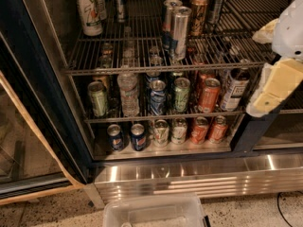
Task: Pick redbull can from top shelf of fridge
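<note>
The redbull can (180,32), tall, slim and silver with blue patches, stands upright near the middle of the top shelf (118,66), a chrome wire rack in the fridge (28,74). Another silver can stands just behind it to the left. My gripper (273,85), cream-coloured under a white arm, hangs at the right edge of the view, in front of the fridge and level with the top and middle racks. It is well to the right of the redbull can and not touching it.
A white-green 7up can (89,13) stands at the shelf's left and a bronze-brown tall can (199,12) just right of the redbull. Lower racks hold several cans and bottles. Below are the ribbed steel base (189,176) and a clear plastic bin (151,212). The glass door (19,150) is open at left.
</note>
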